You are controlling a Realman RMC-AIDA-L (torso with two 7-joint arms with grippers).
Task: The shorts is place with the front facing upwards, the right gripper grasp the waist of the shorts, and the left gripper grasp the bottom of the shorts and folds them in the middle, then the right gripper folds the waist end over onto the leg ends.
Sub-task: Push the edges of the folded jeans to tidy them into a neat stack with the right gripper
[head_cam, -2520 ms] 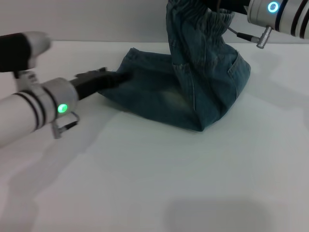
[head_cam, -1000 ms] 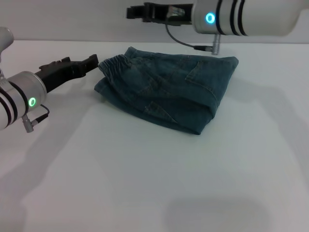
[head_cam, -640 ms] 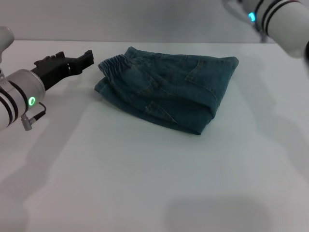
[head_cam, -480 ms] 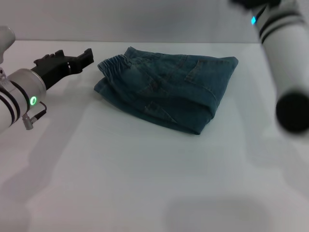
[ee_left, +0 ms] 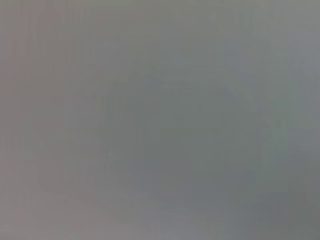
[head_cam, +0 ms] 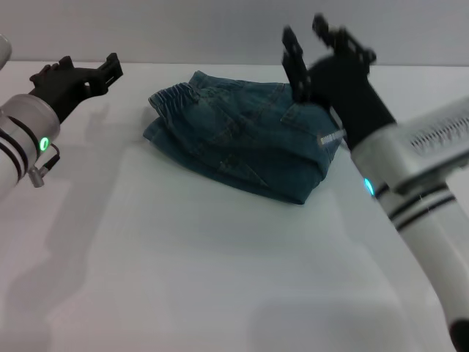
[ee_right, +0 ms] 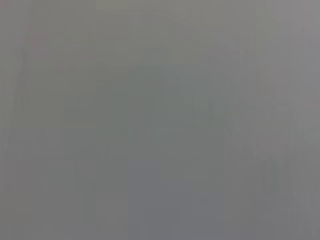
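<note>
Across the white table [head_cam: 220,279], which fills most of the head view, wide bare surface lies in front of and to both sides of the garment, with the far edge running just behind it against a grey wall. Toward the far middle of that table sit the shorts [head_cam: 249,139], a compact blue-green denim bundle, several layers thick, flat on the surface. Judging by how they lie, both folds look done: the waist [head_cam: 172,95], its gathered elastic band puckered, rests on top at the bundle's left end, and the leg ends are not separately visible beneath it, so little seems left beyond the right gripper going to the bundle's near right corner. Over the right end of the bundle reaches the right gripper [head_cam: 322,40], black fingers spread apart and holding nothing, raised above the denim and not touching it; its white arm runs down to the lower right corner, so that side has the least free room. Off to the far left, well apart from the shorts, the left gripper [head_cam: 80,73] hangs over bare table with its fingers parted and empty too. Both wrist views show only a plain grey blur, so they add nothing on clearance around either claw.
</note>
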